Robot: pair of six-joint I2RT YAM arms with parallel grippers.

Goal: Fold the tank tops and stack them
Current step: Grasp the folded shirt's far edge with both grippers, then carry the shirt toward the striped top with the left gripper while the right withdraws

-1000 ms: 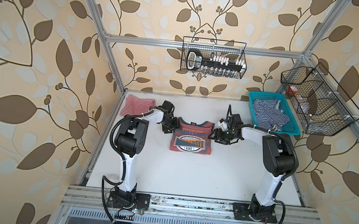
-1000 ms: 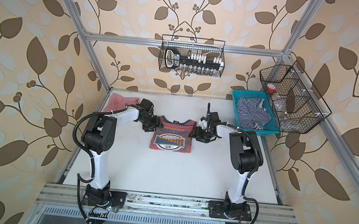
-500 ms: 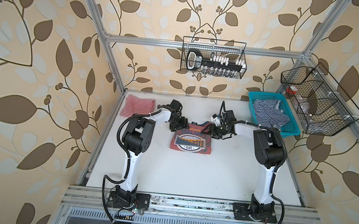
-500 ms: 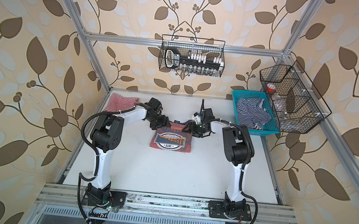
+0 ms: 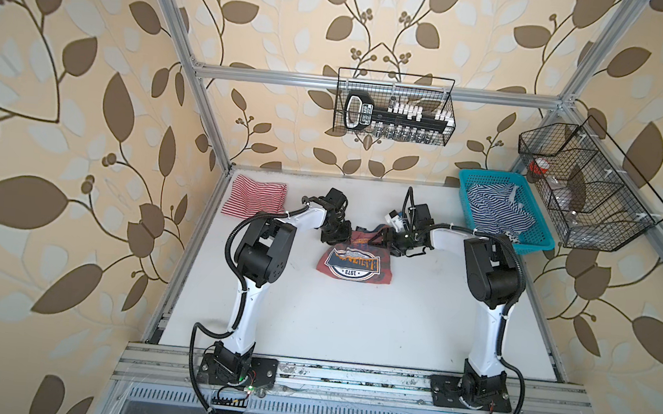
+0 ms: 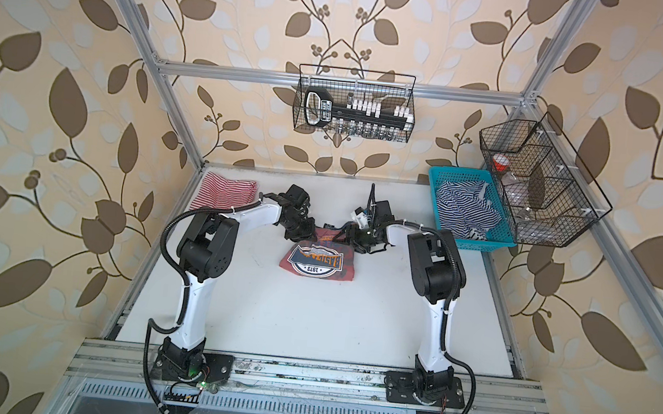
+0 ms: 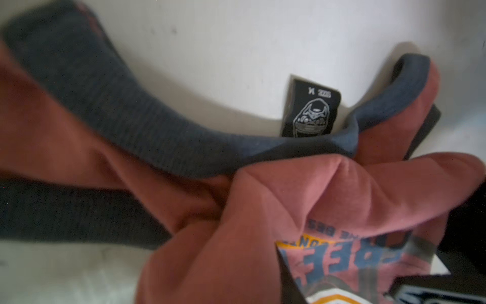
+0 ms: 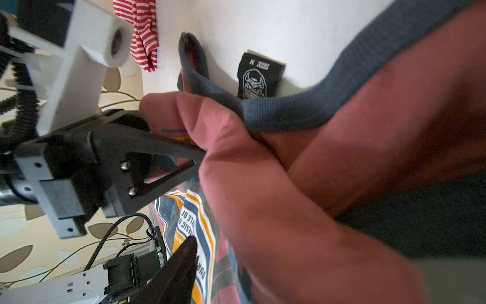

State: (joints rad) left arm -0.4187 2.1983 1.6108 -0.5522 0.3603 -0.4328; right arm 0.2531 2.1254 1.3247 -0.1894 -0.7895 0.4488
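Having stood open 1 second earlier, the left gripper (image 8: 201, 155) is found clamped on the dusty red tank top (image 5: 353, 264); whether the right gripper (image 5: 389, 241) holds anything cannot be told; further folding is indicated.

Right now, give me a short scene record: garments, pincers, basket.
surface: white table
work_item: dusty red tank top, "1973" badge print facing up, upper part bunched, black neck label exposed
grip_left: left pincer shut on a fold of the dusty red tank top
grip_right: right pincer at the same top's upper edge; whether it holds anything cannot be told
set_aside: red-and-white striped tank top, flat in the rear left corner
bin: teal basket, rear right, holding a navy-and-white striped garment
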